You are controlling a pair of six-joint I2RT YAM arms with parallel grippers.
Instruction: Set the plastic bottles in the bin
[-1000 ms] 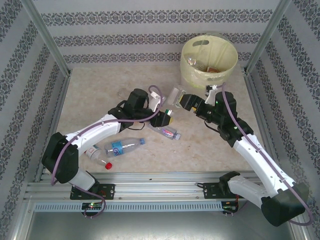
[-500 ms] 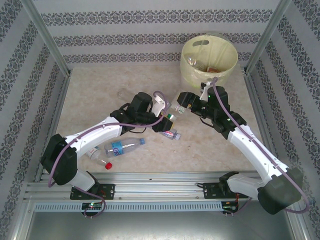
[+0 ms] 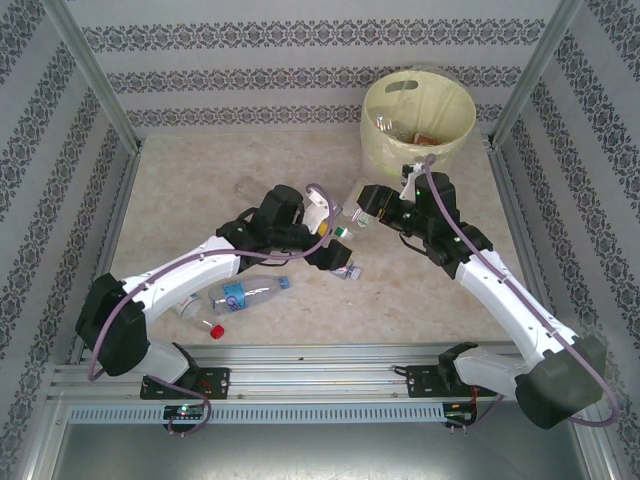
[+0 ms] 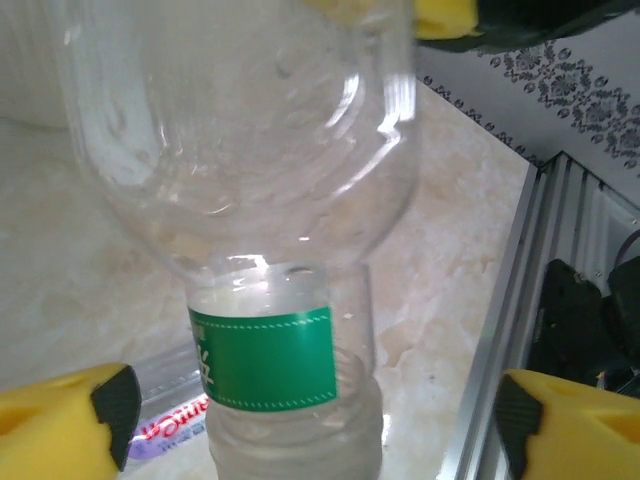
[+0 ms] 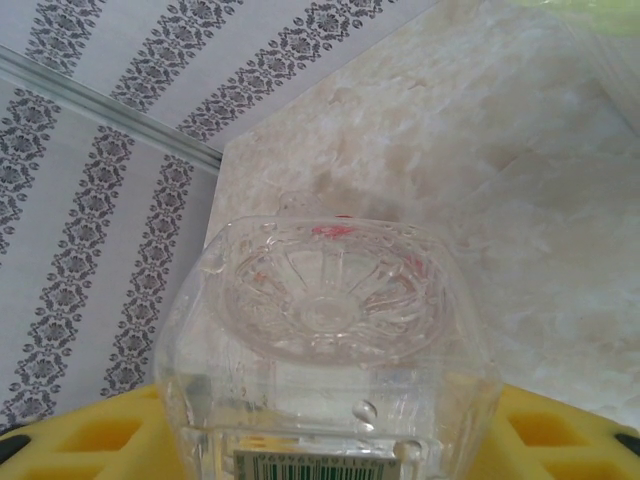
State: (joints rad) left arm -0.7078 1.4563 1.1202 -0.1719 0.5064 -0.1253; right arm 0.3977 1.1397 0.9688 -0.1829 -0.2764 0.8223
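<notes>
Here, my right gripper (image 5: 325,445) is clamped on the base end of a small clear plastic bottle with a green label (image 4: 265,370). Its yellow foam pads (image 5: 90,440) press the bottle's two sides, and the ribbed bottom faces the right wrist camera. My left gripper (image 4: 310,405) stands with its jaws wide apart, the yellow fingertips (image 4: 60,420) on either side of the bottle's labelled end and clear of it.

In the top view the bottle hangs between my two grippers over the marbled beige table (image 3: 200,180), near the front-left side of the tall round pale-yellow plastic bin (image 3: 400,152) and outside it. The bin stands at the far right corner of the table, with a clear liner rising above its rim. It holds a few bottles low against its inner wall; one shows an orange-brown label (image 3: 426,139), and the rest are too small to count.

Other bottles lie on the table:
- a clear bottle with a pink-and-white label (image 3: 346,268), just beneath my left gripper;
- a clear bottle with a blue label and blue cap (image 3: 245,293), beside my left arm;
- a small red-capped bottle (image 3: 198,316), next to the blue-labelled one.
</notes>
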